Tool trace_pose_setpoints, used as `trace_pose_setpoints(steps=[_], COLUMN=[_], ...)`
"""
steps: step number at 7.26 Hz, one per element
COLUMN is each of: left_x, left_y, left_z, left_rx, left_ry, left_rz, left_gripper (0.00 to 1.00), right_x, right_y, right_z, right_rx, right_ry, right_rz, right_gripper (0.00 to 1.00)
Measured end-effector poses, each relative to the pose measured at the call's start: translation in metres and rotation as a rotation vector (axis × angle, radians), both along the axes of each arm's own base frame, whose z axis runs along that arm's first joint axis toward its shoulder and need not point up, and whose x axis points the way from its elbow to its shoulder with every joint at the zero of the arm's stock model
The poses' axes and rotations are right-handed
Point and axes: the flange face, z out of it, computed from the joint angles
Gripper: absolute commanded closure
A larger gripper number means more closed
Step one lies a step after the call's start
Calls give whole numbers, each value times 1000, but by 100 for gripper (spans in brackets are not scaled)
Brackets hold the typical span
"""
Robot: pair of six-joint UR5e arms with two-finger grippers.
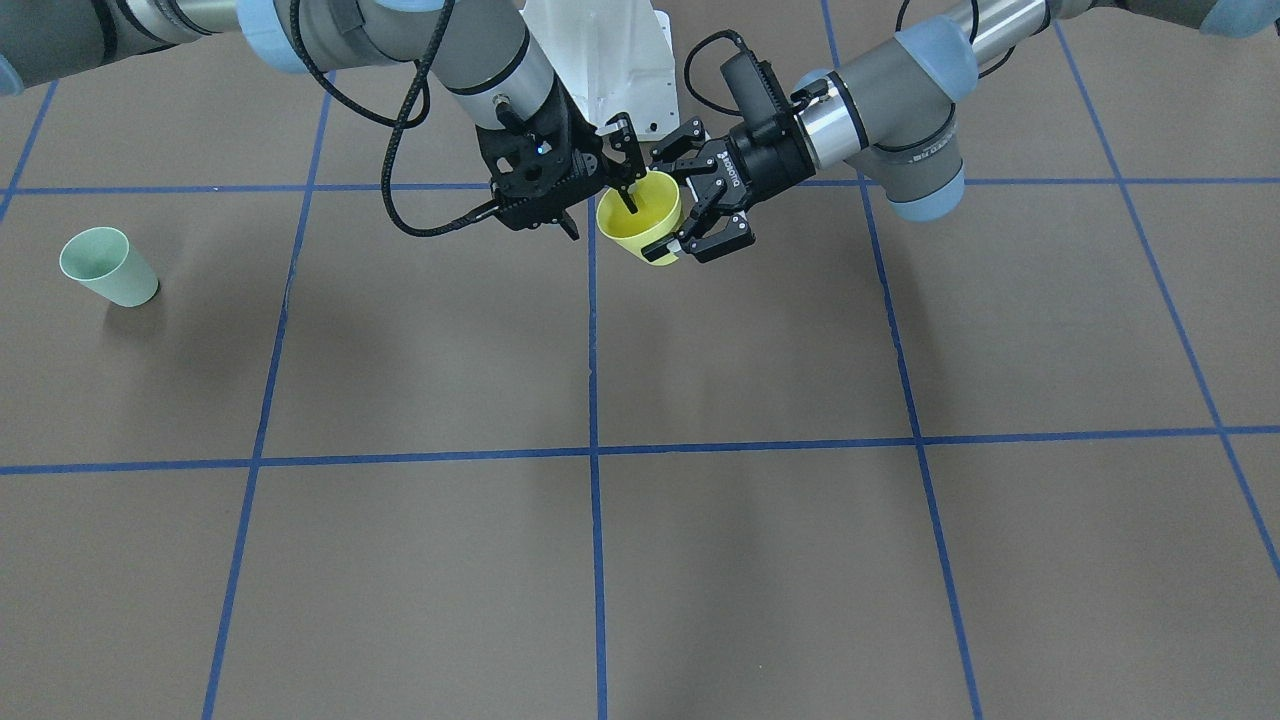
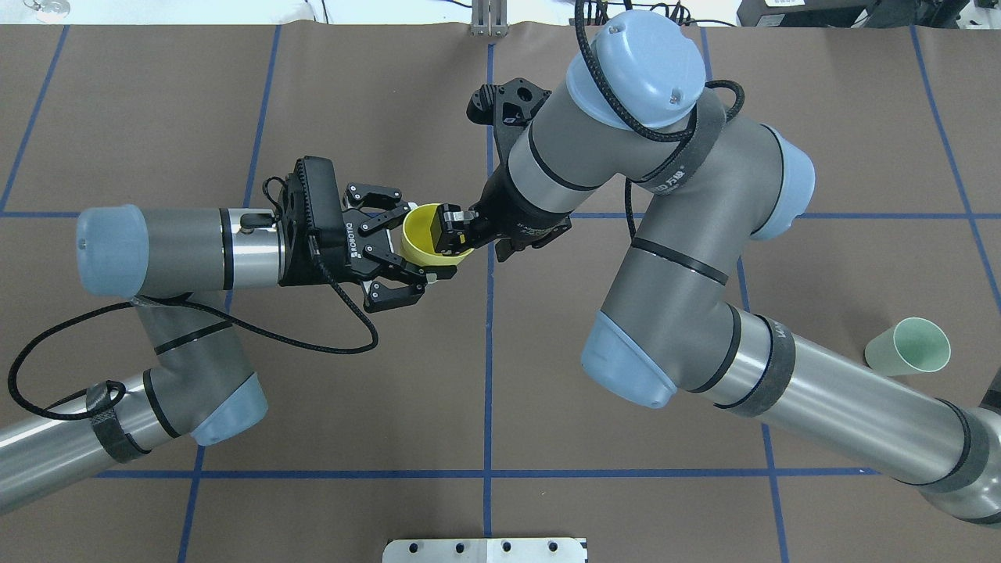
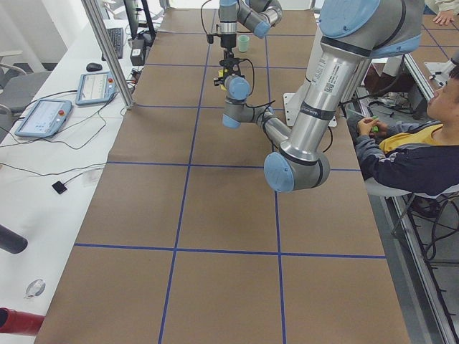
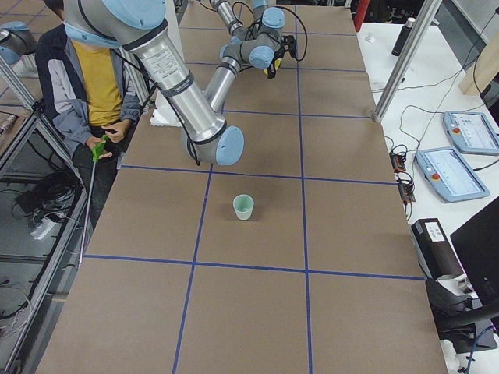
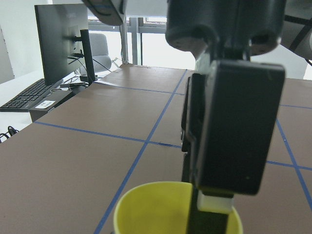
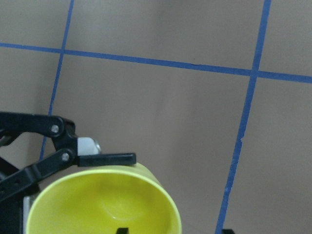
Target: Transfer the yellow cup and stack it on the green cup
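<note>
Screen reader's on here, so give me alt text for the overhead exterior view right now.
Above the middle of the table, the left gripper holds the yellow cup by its sides while the right gripper straddles the cup's rim, one finger inside. The green cup stands upright on the table, far to the view's right.

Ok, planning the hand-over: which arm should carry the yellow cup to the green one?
Right. The green cup stands on the robot's right side, far from the left gripper, and the right gripper has a finger inside the yellow cup.
</note>
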Motion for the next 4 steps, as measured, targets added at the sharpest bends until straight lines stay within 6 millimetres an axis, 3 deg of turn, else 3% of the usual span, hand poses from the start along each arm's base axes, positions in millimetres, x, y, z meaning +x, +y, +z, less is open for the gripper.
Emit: trace_pose_setpoints(steps=[2,4], left_x=[0,0], left_y=[0,0], left_z=[0,0], left_rx=[0,0], left_ry=[-1,0], left_rz=[0,1], left_gripper=[70,70], right_x=[1,4], right_y=[-2,-5], right_z=[0,0], right_rx=[0,-4], right_ry=[-1,-1], right_rz=[4,13], right_gripper=[70,84])
